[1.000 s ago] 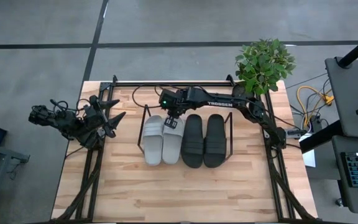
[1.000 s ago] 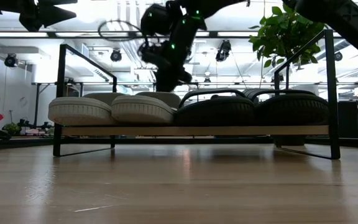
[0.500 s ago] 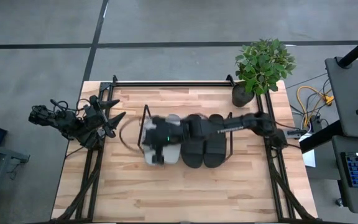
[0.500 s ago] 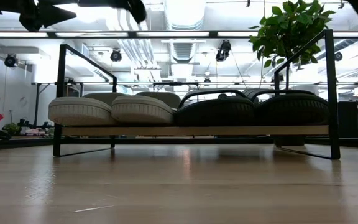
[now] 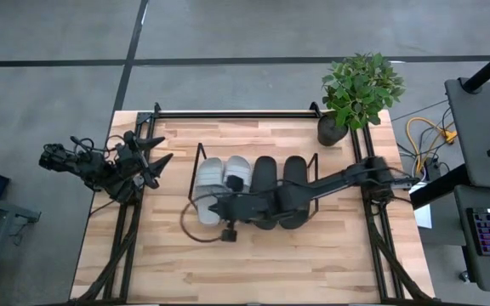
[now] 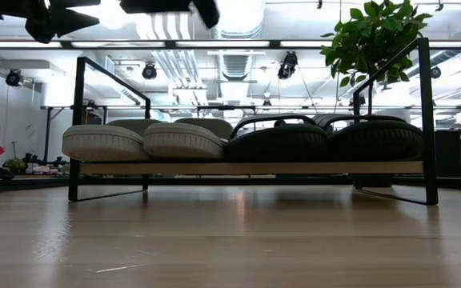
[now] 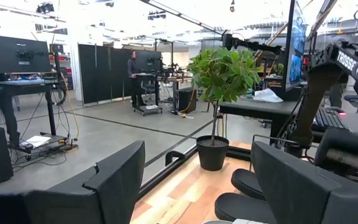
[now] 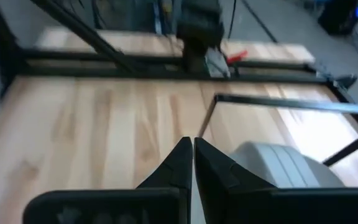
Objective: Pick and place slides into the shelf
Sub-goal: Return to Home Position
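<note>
All the slides lie side by side on the shelf (image 6: 254, 168), soles on its wood board. The light grey pair (image 5: 223, 185) is on the left and the black pair (image 5: 280, 189) on the right. My right arm reaches across above the slides. My right gripper (image 5: 218, 207) hangs shut and empty over the near left end of the shelf; its wrist view shows its fingertips (image 8: 192, 149) together, above a grey slide (image 8: 278, 165). My left gripper (image 5: 147, 163) waits open at the table's left side, and its wrist view (image 7: 210, 186) looks toward the plant.
A potted plant (image 5: 360, 89) stands at the table's far right corner. A black rail frame (image 5: 228, 114) runs along the far edge and both sides. A cable loop (image 5: 196, 228) hangs off my right wrist. Bare wood (image 5: 245, 268) lies toward the near edge.
My right gripper has risen from behind the grey slides at the far side of the shelf. It has swung over them toward the table's near edge and now hangs above the shelf's near left end. The slides have stayed in place.
</note>
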Robot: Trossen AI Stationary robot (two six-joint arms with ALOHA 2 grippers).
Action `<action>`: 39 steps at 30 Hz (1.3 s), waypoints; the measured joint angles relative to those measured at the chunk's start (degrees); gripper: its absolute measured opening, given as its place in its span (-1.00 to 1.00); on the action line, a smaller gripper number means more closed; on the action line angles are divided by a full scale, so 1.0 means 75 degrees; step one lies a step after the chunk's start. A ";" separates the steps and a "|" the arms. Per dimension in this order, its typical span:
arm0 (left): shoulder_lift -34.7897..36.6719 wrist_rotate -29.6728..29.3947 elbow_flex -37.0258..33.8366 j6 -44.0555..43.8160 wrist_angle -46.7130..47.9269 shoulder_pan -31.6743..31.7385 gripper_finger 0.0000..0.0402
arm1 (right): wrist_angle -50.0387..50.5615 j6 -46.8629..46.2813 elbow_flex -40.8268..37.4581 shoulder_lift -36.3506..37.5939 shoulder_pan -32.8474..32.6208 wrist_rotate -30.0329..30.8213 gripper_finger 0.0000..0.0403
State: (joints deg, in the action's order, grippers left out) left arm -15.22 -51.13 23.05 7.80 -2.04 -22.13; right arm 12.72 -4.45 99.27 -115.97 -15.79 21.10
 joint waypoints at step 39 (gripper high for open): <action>-0.0129 -0.0010 -0.0015 -0.0014 -0.0039 -0.0003 0.39 | -0.3781 0.1968 -0.8400 0.8484 0.0043 0.1110 -0.96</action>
State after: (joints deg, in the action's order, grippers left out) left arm -16.19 -51.20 22.94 7.70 -2.34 -22.15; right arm -15.64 10.31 36.27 -52.34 -15.47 29.43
